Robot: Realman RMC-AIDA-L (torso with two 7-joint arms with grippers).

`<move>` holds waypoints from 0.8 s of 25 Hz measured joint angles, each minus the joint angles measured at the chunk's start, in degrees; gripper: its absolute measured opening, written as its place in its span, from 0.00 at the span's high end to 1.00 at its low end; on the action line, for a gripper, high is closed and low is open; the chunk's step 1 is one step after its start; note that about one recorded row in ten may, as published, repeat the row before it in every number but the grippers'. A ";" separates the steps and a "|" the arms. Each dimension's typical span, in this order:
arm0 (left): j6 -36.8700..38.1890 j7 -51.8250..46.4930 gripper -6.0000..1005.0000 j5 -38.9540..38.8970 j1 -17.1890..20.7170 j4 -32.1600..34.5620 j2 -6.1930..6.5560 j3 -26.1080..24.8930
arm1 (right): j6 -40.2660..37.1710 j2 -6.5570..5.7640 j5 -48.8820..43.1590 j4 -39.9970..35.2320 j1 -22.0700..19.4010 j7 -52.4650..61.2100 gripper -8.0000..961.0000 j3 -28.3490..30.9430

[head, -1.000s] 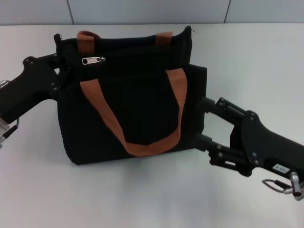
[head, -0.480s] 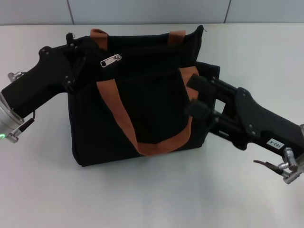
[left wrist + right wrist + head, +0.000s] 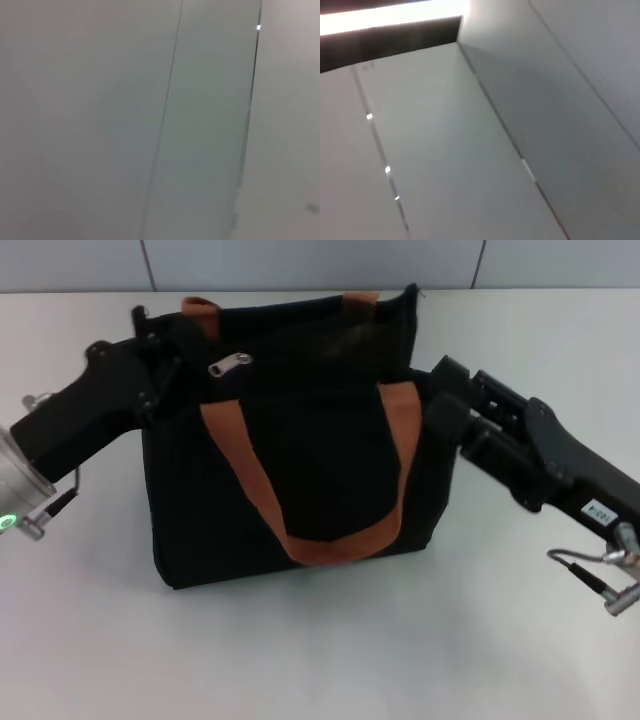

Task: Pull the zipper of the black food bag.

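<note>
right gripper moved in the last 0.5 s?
Yes. In the head view the right gripper has swung up and toward the robot's right, off the bag's front panel to its right side edge.

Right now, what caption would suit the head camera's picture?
Two robot arms flank a black food bag: left pincer by its silver zipper, right pincer at the opposite side.

A pale grey-white bench (image 3: pixel 300 660) fills most of the head view, smooth and matte, with soft shadows on it. Along its far edge rises a light grey panelled wall (image 3: pixel 300 262), split by thin dark vertical seams. The left wrist view shows only flat grey panels (image 3: pixel 100 125) with narrow joints. The right wrist view shows similar grey panels (image 3: pixel 445 150), and a bright strip of light (image 3: pixel 390 15) above a dark band.
</note>
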 joint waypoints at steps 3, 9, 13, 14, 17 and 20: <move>1.60 -4.00 0.98 -0.06 -1.57 0.20 -0.24 1.25 | 1.63 0.01 0.31 0.06 0.24 4.00 0.43 1.42; -1.35 -10.22 0.98 -1.17 -2.67 1.31 -0.22 2.39 | 3.08 -0.07 0.42 -0.12 0.97 7.74 0.43 1.80; -0.66 -10.77 0.98 -2.04 -2.43 2.05 -0.21 4.29 | 3.48 -0.11 0.46 -0.28 1.85 10.03 0.43 2.08; -1.23 -10.86 0.98 -2.64 -2.34 2.04 -0.21 4.15 | 3.50 -0.12 0.47 -0.24 2.16 10.39 0.44 2.15; -0.46 -11.21 0.98 -2.93 -2.55 2.43 -0.02 5.72 | 3.72 -0.10 0.48 -0.27 2.52 11.12 0.44 2.18; 0.24 -12.62 0.98 -2.67 -2.80 3.62 -0.04 7.44 | 5.03 -0.06 0.48 -0.19 3.40 13.32 0.44 2.17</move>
